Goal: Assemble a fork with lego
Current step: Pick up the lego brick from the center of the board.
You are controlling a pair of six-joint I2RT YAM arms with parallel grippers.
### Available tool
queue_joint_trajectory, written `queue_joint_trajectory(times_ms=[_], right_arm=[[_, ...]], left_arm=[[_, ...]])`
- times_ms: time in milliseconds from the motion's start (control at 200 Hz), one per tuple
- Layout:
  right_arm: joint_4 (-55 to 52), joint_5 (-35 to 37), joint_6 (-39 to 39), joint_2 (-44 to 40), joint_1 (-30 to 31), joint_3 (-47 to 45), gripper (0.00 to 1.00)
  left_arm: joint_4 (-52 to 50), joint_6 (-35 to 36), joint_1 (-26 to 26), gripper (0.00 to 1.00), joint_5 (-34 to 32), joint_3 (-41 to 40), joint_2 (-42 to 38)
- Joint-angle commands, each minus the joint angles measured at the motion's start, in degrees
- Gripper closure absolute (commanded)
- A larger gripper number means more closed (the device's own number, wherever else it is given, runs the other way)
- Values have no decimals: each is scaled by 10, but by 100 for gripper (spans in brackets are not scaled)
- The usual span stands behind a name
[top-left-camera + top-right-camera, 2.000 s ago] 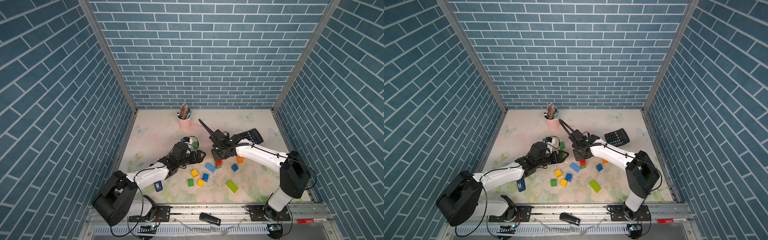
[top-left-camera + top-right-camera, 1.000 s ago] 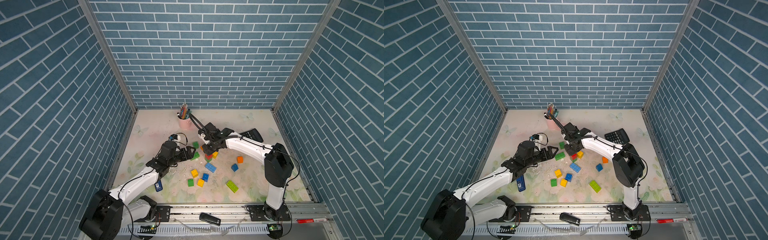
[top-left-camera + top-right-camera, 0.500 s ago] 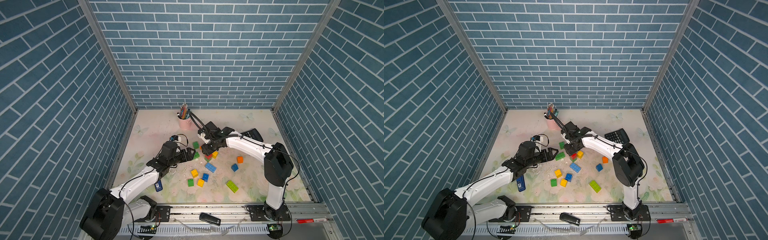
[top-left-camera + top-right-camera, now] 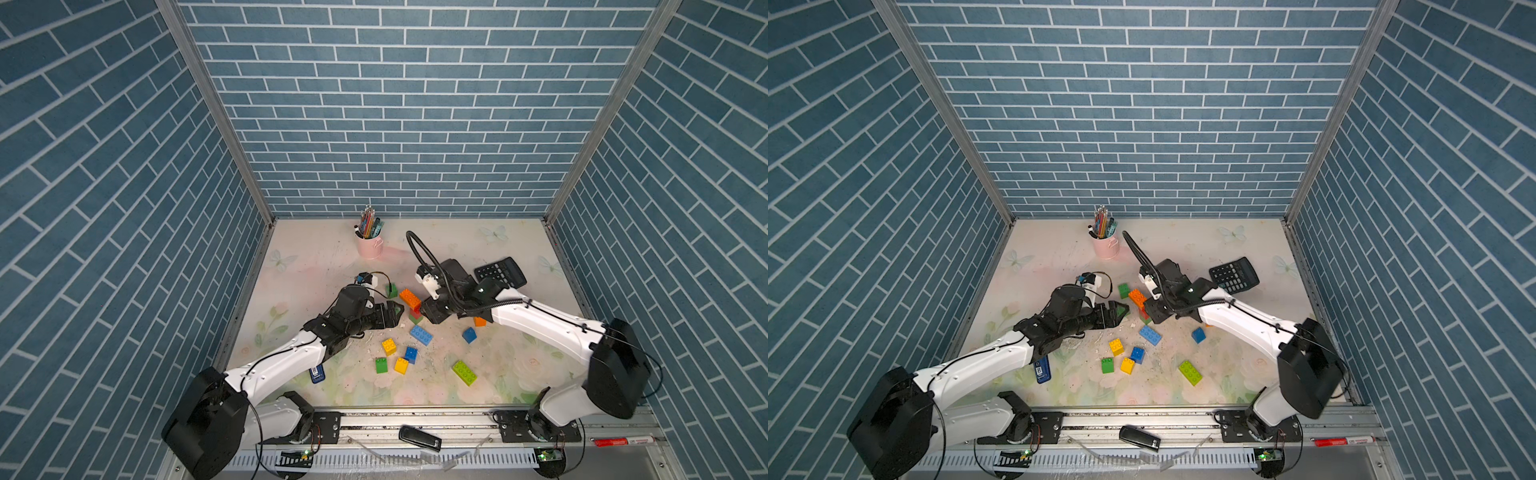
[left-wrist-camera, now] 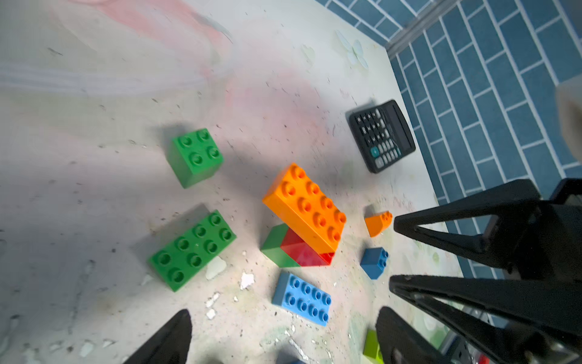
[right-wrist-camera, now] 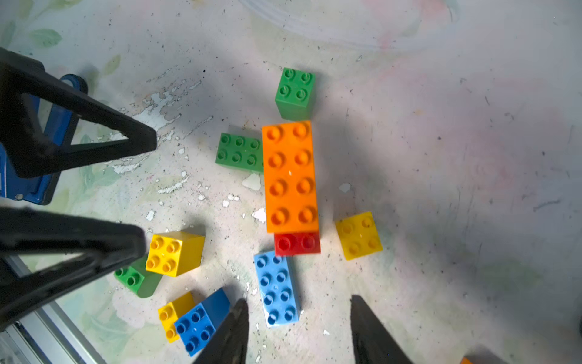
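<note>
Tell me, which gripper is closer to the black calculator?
Right. The right gripper sits on the calculator's side of the long orange brick. The left gripper is on that brick's opposite side, farther away.

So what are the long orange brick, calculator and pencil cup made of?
The long orange brick looks like moulded plastic, semi-gloss: crisp studs, soft highlights. The calculator: probably matte black plastic, dull casing; key material unclear. The pencil cup: pink, smooth; metal or plastic, cannot tell.
</note>
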Motion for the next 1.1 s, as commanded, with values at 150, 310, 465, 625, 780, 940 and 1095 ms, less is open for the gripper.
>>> queue_joint_trajectory(times_ms=[150, 310, 465, 625, 780, 940, 1095], right_arm=[[128, 22, 32, -52, 45, -122, 48], [162, 14, 1, -11, 65, -130, 48], [175, 26, -30, 24, 69, -131, 47], [198, 29, -41, 49, 69, -136, 47], [223, 34, -42, 66, 69, -140, 47], [231, 32, -46, 89, 69, -137, 50], [233, 45, -50, 103, 69, -140, 53]], left_arm=[[74, -64, -20, 8, -29, -46, 21], [81, -78, 5, 8, -26, -69, -4], [56, -77, 31, 9, -25, -80, -43], [33, -71, 40, 9, -28, -79, -63], [37, -72, 40, 9, -25, -77, -59], [39, -73, 40, 9, -26, -75, -55], [38, -72, 40, 9, -24, -72, -53]])
